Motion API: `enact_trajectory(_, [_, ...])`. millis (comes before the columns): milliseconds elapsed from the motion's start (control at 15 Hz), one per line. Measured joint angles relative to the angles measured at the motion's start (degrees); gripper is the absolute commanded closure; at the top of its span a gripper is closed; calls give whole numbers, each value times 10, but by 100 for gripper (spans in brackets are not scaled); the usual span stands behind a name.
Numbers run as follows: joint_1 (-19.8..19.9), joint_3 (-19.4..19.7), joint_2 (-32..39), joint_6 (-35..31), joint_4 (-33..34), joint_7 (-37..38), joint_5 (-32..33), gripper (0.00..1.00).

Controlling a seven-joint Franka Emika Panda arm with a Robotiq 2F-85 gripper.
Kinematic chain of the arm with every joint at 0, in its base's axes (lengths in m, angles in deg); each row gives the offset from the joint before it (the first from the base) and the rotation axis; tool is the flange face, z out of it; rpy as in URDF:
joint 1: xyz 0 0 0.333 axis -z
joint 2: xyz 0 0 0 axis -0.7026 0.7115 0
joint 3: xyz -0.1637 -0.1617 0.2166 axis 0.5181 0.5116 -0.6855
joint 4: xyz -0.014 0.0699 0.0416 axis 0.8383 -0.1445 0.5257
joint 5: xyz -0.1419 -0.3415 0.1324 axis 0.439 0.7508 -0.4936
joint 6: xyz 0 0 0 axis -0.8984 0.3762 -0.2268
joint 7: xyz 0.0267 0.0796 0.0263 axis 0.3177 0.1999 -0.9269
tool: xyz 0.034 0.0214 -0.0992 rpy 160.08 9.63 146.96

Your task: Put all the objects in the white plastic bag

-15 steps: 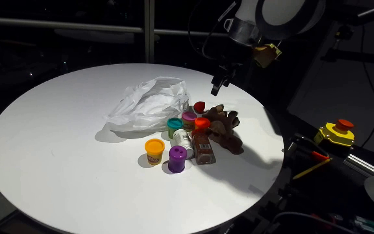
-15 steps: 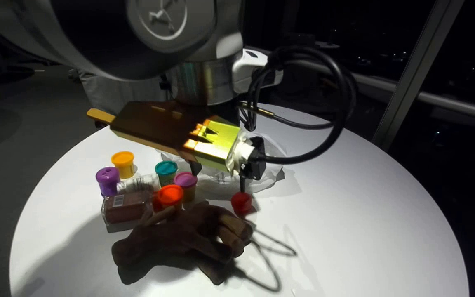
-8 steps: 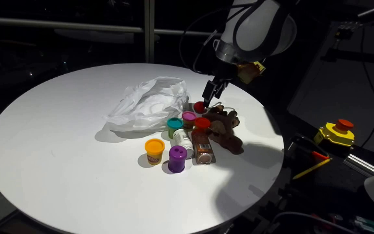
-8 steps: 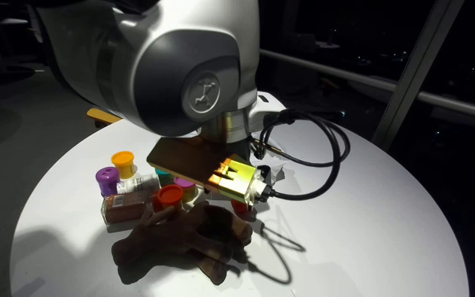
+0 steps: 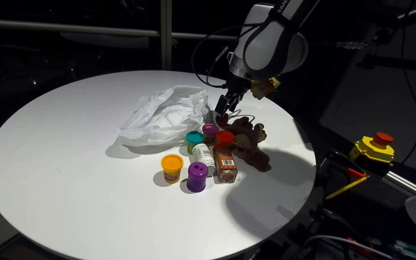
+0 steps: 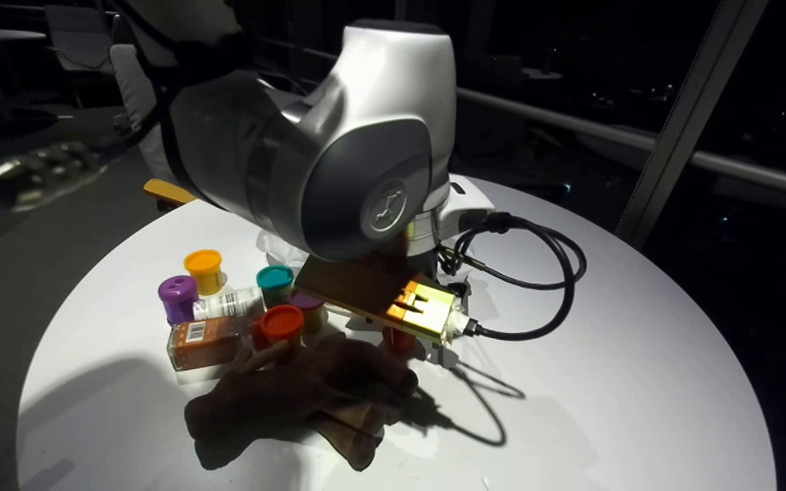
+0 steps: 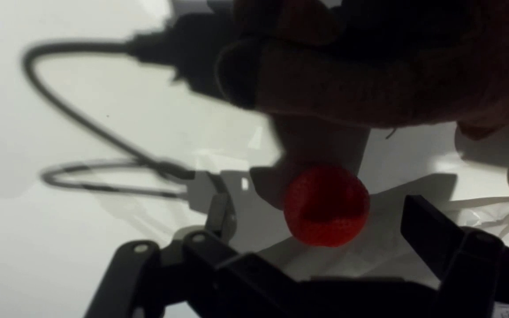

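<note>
Gripper stood wide, holding nothing. Red dimpled ball-like piece showed between its fingertips, touching neither; seemed light, apt to roll, stiffness unclear, best pinched across middle. White plastic bag, probably flimsy, lay near gripper.

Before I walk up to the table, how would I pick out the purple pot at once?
On the round white table, find the crumpled white plastic bag. Near it, a white bottle lies on its side by a yellow tub, and the purple pot stands upright beside them both. Unlike its neighbours, it is purple all over, with two holes in its top.
</note>
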Motion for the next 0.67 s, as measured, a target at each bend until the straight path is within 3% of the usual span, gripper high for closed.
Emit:
enact_trajectory(400, [26, -22, 22, 0, 18, -12, 0, 72])
enact_trajectory(667, [31, -22, 15, 1, 20, -13, 0, 75])
